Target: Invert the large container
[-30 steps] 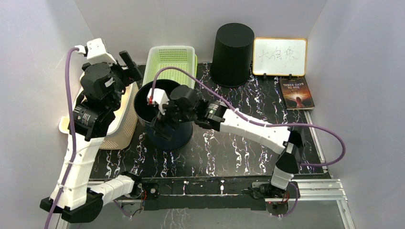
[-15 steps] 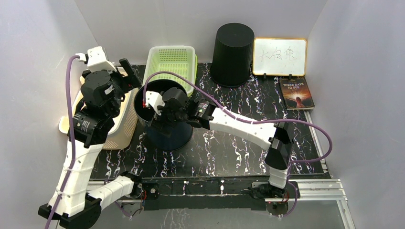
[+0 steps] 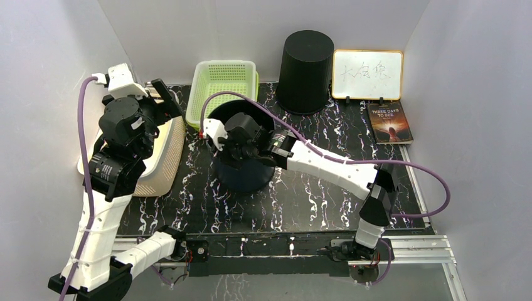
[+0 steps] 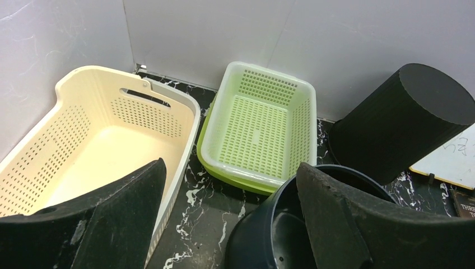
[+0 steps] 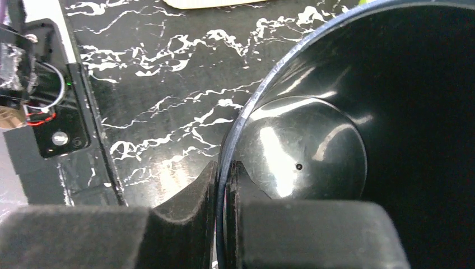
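The large container [image 3: 246,177] is a dark blue glossy bucket standing mouth up near the middle of the marbled table. My right gripper [image 3: 221,148] is shut on its left rim, one finger inside and one outside. The right wrist view shows the thin rim pinched in my right gripper [image 5: 224,169], with the bucket's shiny floor [image 5: 302,148] beyond. My left gripper [image 3: 167,99] hangs open above the cream basket, left of the bucket and apart from it. In the left wrist view the left gripper [image 4: 229,168] holds nothing and the bucket [image 4: 263,238] sits under the right finger.
A cream perforated basket [image 3: 168,164] lies at the left and a green basket [image 3: 226,74] behind the bucket. A black ribbed bin [image 3: 305,70] stands upside down at the back. A whiteboard [image 3: 367,74] and a book [image 3: 390,122] are at the back right.
The bucket moved to the right, away from the cream basket, and the right gripper closed on its rim. The left arm drifted a little toward the front.
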Motion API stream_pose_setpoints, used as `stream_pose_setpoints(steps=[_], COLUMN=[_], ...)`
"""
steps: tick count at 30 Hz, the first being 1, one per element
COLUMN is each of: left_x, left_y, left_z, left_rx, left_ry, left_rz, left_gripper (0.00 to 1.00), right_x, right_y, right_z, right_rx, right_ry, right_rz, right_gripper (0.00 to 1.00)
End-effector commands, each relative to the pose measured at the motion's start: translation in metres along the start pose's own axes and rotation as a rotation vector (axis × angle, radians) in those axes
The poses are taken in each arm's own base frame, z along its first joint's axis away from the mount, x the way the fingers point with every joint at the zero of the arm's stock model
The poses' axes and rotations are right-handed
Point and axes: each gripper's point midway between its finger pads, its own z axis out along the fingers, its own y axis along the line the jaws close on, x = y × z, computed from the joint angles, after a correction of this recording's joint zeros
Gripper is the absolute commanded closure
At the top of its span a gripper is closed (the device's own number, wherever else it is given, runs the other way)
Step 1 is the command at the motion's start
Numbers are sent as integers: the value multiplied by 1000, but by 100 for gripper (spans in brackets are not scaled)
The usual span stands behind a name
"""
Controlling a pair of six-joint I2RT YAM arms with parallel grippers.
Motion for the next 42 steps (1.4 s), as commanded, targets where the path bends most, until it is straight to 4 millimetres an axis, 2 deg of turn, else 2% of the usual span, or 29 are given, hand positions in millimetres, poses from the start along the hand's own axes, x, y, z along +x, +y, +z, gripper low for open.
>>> stream_pose_setpoints(steps=[1, 5, 9, 10, 12, 15, 21, 23, 24, 29, 36, 42], left_x=[-18, -26, -35, -37, -41, -47, -57, -58, -58, -56, -57, -60], left_y=[5, 7, 6, 6, 5, 5, 5, 5, 5, 4, 1, -2], left_z=[-13, -17, -21, -22, -23, -25, -31, -32, -32, -31, -29, -26], left_rx=[1, -1, 7, 9, 12, 18, 26, 27, 29, 31, 39, 42], left_ry=[-43, -53, -66, -69, -73, -81, -96, -99, -98, -84, -76, -69], left_rz=[-14, -13, -16, -15, -14, -16, -22, -23, -23, -8, 0, 15], left_gripper=[15, 15, 15, 15, 15, 15, 15, 14, 10, 10, 10, 11], right_x=[-65, -75, -91, -100, -118, -128, -132, -129, -125, -97, -51, -14], right_y=[2, 0, 11, 11, 11, 4, 12, 11, 9, 11, -9, -22], right_z=[-23, -31, -47, -58, -94, -129, -166, -165, -162, -160, -159, -132], right_rx=[-35, -118, -247, -298, -405, -509, -662, -682, -682, -770, -838, -819], right_ry=[-222, -292, -406, -471, -628, -801, -984, -1000, -1005, -1058, -1117, -1095], right_rz=[9, 133, 202, 232, 308, 393, 489, 545, 572, 691, 820, 996], right_gripper=[100, 100, 100, 100, 100, 100, 100, 100, 100, 100, 100, 100])
